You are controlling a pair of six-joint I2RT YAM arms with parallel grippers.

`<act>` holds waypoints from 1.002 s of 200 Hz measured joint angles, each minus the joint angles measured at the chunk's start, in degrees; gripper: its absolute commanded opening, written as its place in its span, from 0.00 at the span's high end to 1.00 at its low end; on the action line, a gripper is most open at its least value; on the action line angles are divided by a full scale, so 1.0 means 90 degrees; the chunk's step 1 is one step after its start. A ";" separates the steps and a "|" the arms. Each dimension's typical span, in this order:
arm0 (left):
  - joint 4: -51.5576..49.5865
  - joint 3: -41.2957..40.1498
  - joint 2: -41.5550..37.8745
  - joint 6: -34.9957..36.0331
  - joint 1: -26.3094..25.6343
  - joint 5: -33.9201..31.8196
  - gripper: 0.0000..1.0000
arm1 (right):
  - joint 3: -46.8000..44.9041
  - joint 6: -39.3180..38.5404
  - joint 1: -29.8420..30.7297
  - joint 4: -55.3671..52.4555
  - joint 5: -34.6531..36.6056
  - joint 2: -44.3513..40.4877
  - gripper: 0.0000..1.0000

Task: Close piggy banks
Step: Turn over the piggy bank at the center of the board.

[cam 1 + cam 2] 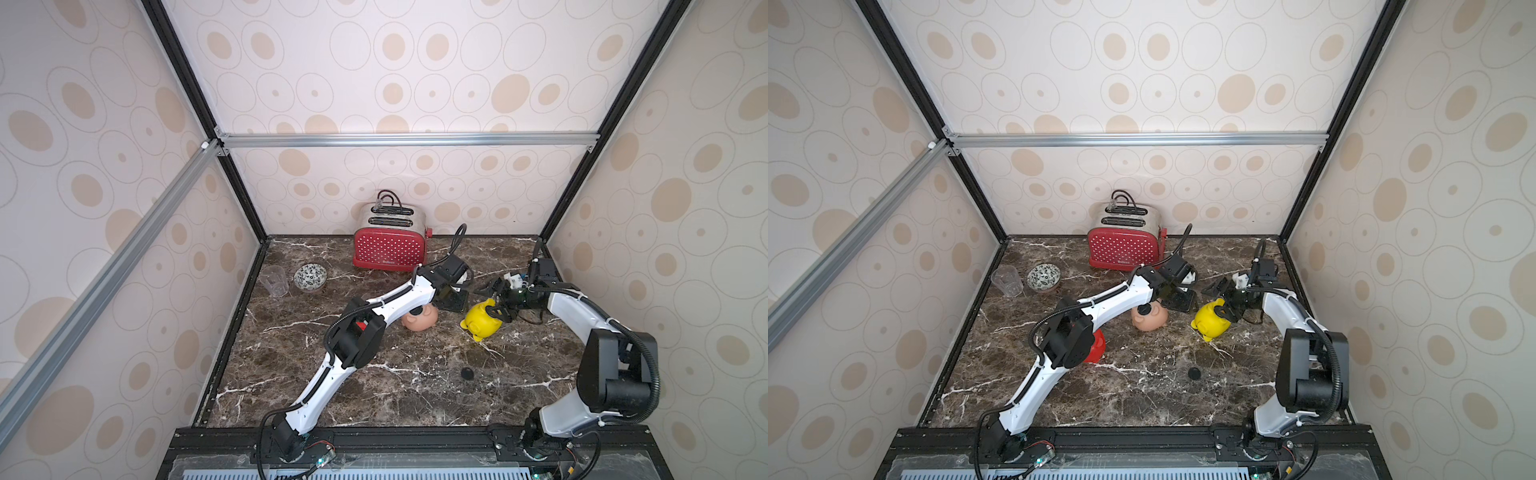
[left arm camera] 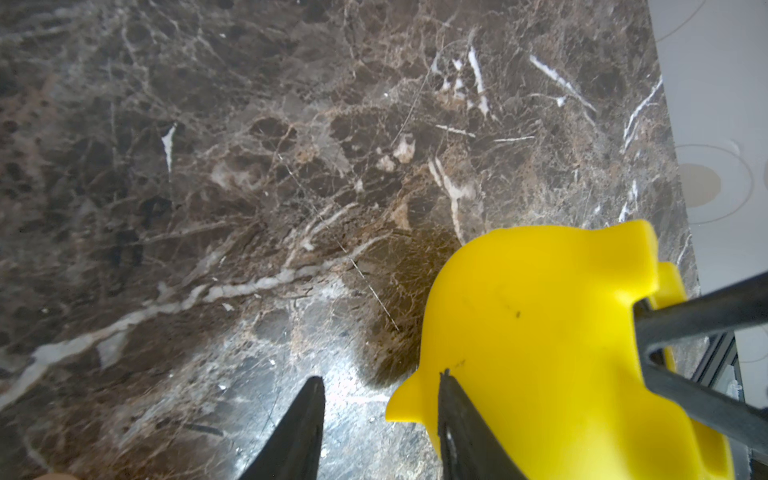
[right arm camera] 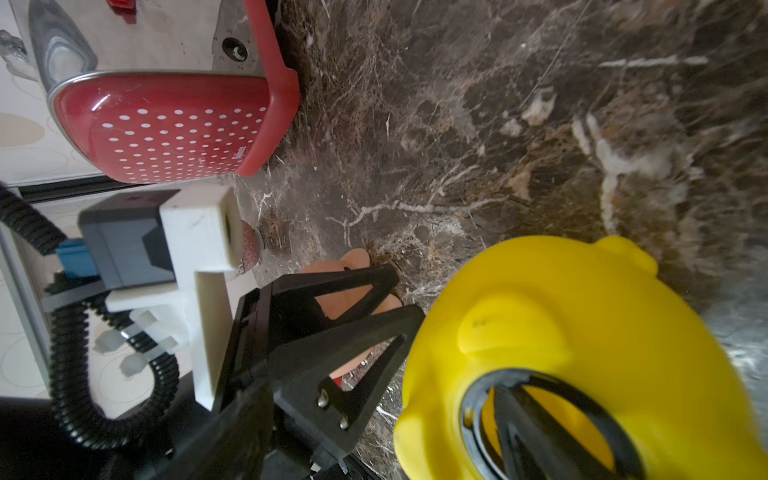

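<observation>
right gripper (image 1: pixel 488 300) spread wide, one finger (image 3: pixel 519 415) in the yellow pig (image 1: pixel 481 325) belly hole, pig lying on the table (image 1: pixel 415 395). left gripper (image 2: pixel 380 375) barely parted, empty, just beside it. peach pig (image 1: pixel 422 321) near, red pig (image 1: pixel 1096 347) behind left elbow (image 1: pixel 1065 336).

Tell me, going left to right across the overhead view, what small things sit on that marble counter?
Clear cup → patterned bowl → red piggy bank, partly hidden → peach piggy bank → yellow piggy bank. The toaster spans the red and peach pigs, so it is left out.
</observation>
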 measured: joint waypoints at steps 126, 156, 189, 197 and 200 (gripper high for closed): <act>-0.0117 0.0041 0.0000 0.0007 0.0022 0.0002 0.53 | 0.0668 -0.0452 0.0056 -0.1175 0.0333 0.0158 0.08; -0.0153 0.0134 0.0000 0.0007 0.0044 0.0007 0.53 | 0.0967 -0.0488 0.0068 -0.1282 0.0362 0.0158 0.12; -0.0131 0.0170 0.0000 0.0007 0.0073 0.0087 0.52 | 0.1253 -0.0549 0.0226 -0.1421 0.0476 0.0369 0.14; -0.0131 0.0170 0.0000 0.0010 0.0085 0.0095 0.52 | 0.1260 -0.0549 0.0267 -0.1418 0.0483 0.0425 0.14; -0.0131 0.0170 -0.0002 0.0010 0.0092 0.0095 0.52 | 0.1260 -0.0546 0.0284 -0.1423 0.0491 0.0452 0.14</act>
